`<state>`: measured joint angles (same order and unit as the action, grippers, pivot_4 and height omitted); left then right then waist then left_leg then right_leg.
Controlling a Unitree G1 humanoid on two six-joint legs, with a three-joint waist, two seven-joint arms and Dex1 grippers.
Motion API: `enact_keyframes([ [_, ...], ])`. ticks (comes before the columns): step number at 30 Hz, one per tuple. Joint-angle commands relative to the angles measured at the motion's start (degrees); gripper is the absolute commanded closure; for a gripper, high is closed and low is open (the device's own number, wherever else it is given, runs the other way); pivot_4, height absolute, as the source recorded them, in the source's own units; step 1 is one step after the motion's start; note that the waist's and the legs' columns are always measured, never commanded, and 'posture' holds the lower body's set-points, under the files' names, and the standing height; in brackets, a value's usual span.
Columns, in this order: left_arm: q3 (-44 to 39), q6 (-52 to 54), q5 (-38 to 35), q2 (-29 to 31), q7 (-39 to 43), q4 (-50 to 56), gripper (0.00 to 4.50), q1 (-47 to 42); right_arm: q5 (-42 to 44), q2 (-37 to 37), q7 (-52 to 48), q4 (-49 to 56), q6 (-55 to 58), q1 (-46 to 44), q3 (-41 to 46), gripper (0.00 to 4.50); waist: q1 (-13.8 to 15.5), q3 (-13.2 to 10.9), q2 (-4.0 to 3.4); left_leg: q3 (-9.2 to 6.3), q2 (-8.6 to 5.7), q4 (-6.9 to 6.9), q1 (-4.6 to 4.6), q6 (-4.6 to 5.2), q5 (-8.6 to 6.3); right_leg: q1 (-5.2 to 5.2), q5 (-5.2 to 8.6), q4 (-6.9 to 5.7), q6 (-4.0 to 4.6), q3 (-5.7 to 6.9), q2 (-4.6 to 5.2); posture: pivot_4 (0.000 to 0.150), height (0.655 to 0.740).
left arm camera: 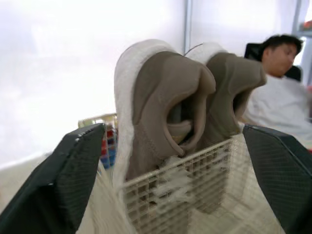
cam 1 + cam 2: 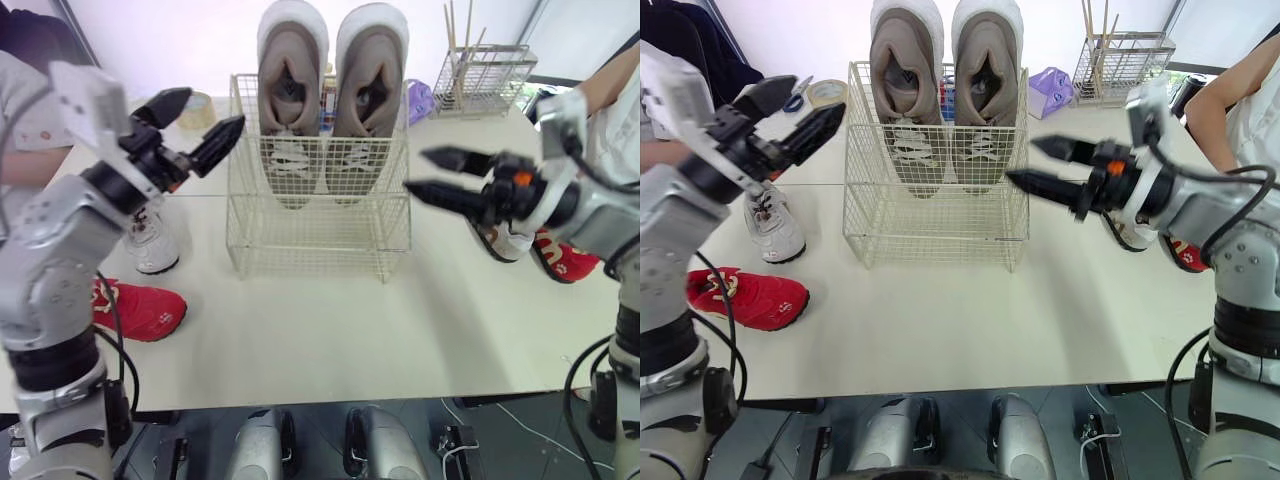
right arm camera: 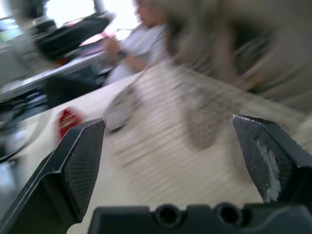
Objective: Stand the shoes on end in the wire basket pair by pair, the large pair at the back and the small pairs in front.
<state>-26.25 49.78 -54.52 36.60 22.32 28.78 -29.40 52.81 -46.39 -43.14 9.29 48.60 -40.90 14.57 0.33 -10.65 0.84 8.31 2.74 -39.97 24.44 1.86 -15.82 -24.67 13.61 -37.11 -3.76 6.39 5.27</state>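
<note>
A large taupe pair (image 2: 330,100) stands on end, toes down, at the back of the wire basket (image 2: 318,235) in the middle of the table. My left gripper (image 2: 212,110) hovers open by the basket's upper left corner, holding nothing. My right gripper (image 2: 417,171) hangs open just right of the basket, also bare. A small white shoe (image 2: 150,245) and a red shoe (image 2: 140,310) lie on the table at the left. Another white shoe (image 2: 510,240) and red shoe (image 2: 565,262) lie at the right, partly hidden behind my right arm. The left wrist view faces the taupe pair (image 1: 195,112).
A small wire rack (image 2: 482,80) with sticks stands at the back right, a tape roll (image 2: 198,108) at the back left. A purple item (image 2: 1052,90) lies behind the basket. One person (image 2: 1240,90) sits at the right, another at the left.
</note>
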Motion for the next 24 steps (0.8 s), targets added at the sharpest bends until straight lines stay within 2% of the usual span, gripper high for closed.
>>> enact_keyframes([
  [1,0.8,5.2,-11.2,0.0,-4.9,9.8,0.01,6.5,-6.1,-1.7,0.0,-3.6,-6.1,-1.6,1.5,0.00,0.4,0.0,0.02,-0.01,-0.01,0.01,0.01,0.00,0.00,0.01,0.02,0.02,-0.03,0.00,0.00,0.150,0.7400],
  [5,8.5,3.5,-16.6,-5.9,-16.0,20.1,0.01,12.9,-13.8,-1.5,4.5,-7.8,-12.3,2.8,3.6,0.00,0.6,0.0,0.05,-0.06,-0.16,-0.03,0.01,0.00,0.00,0.10,0.01,0.04,-0.02,0.01,0.17,0.150,0.7400],
  [7,13.2,1.8,-12.0,-8.7,-17.0,23.7,0.01,20.1,-17.1,1.1,11.0,-5.7,-14.6,10.5,8.0,0.00,0.6,0.0,0.05,-0.13,-0.23,-0.03,-0.03,0.01,-0.01,0.22,0.01,0.07,-0.02,0.03,0.26,0.150,0.7400],
  [12,26.2,-5.2,-0.8,-12.3,-11.7,27.2,0.01,33.6,-20.4,6.4,22.2,0.0,-14.9,25.5,17.9,0.00,0.5,0.1,-0.34,-0.11,-0.22,0.07,-0.08,-0.06,0.02,0.17,0.05,0.04,-0.05,0.03,0.13,0.150,0.7400],
  [15,30.1,-11.2,6.3,-12.5,-7.7,26.1,0.01,38.3,-21.9,7.8,22.4,2.8,-16.4,34.0,20.3,0.00,0.4,0.4,-0.96,-0.09,-0.20,0.07,-0.10,-0.10,0.01,0.13,0.06,0.05,-0.01,0.02,0.09,0.150,0.7400],
  [16,30.3,-12.6,6.5,-12.8,-6.5,25.7,0.01,39.2,-22.5,7.7,21.6,3.7,-17.4,36.2,20.4,0.00,0.4,0.5,-1.09,-0.09,-0.18,0.08,-0.14,-0.06,-0.03,0.15,0.08,0.06,0.02,0.02,0.08,0.150,0.7400],
  [20,32.0,-15.0,7.9,-12.6,-3.5,25.2,0.01,41.2,-23.0,8.9,23.1,6.0,-17.2,40.1,20.8,0.00,0.2,0.6,-1.28,-0.11,-0.12,0.10,-0.15,0.29,-0.24,0.12,0.18,0.09,0.19,-0.01,0.03,0.150,0.7400],
  [24,37.0,-17.5,14.6,-11.8,-1.7,23.1,0.01,43.4,-22.8,10.8,23.6,4.0,-16.3,39.4,18.1,0.00,0.2,0.6,-1.38,-0.10,-0.11,0.10,-0.12,0.37,-0.28,0.10,0.22,0.12,0.22,-0.04,0.00,0.150,0.7400],
])
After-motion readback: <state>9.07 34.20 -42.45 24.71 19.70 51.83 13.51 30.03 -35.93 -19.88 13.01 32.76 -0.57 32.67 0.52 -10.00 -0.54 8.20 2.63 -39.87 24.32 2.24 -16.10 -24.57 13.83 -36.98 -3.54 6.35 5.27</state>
